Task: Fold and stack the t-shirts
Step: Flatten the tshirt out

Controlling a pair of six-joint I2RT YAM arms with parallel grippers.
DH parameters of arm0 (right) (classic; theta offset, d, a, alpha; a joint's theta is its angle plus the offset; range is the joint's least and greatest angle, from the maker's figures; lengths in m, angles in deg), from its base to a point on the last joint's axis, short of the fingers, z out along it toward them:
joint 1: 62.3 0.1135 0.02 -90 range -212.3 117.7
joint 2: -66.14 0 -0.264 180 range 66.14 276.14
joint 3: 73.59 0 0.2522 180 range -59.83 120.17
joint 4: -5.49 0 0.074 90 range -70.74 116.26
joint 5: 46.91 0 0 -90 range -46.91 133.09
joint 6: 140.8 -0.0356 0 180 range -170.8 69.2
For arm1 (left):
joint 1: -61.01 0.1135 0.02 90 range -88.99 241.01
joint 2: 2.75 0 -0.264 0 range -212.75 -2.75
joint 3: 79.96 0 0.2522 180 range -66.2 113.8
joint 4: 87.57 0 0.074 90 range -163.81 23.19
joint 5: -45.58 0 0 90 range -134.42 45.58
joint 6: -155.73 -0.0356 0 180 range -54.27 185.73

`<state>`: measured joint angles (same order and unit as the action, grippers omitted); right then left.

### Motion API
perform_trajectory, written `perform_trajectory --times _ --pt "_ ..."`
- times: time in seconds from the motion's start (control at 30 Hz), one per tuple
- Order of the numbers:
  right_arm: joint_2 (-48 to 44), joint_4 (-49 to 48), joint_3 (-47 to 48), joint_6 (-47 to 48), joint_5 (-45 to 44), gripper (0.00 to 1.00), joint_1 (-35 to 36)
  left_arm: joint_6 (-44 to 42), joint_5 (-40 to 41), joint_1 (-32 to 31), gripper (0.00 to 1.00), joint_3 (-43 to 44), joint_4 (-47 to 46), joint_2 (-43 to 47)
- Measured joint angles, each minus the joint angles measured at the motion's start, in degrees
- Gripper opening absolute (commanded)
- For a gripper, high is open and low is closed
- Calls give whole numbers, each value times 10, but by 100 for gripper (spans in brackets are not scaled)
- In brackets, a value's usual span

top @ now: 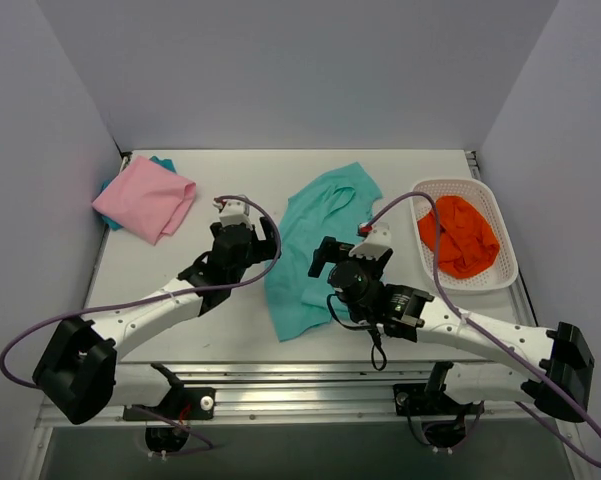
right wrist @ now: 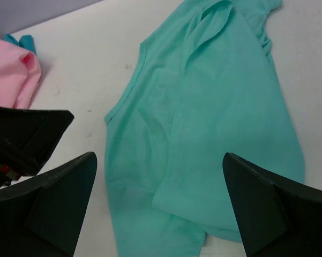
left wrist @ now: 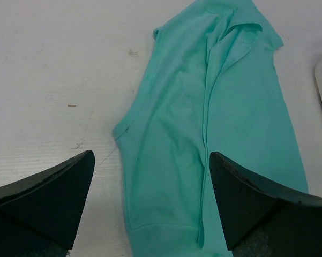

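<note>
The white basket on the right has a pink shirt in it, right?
Not quite. The cloth in the white basket on the right is orange, not pink. The pink shirt lies out on the table at the far left. The top camera view shows both.

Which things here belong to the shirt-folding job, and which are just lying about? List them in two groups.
Job:
- mint-teal t-shirt, spread mid-table
- pink t-shirt, far left
- teal cloth under the pink one, probably a shirt
- orange cloth, perhaps another shirt

Lying about:
- white basket, holding the orange cloth
</note>
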<state>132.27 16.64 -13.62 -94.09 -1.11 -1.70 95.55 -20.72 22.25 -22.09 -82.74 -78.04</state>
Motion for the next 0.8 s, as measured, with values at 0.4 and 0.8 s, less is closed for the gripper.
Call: perform_trajectory --times 0.4,0.8 --pt "-116 22 -76 -16 -9 100 5 108 83 -138 97 -16 167 49" --pt "-165 24 -96 -10 24 100 -31 295 124 -236 98 -130 240 42"
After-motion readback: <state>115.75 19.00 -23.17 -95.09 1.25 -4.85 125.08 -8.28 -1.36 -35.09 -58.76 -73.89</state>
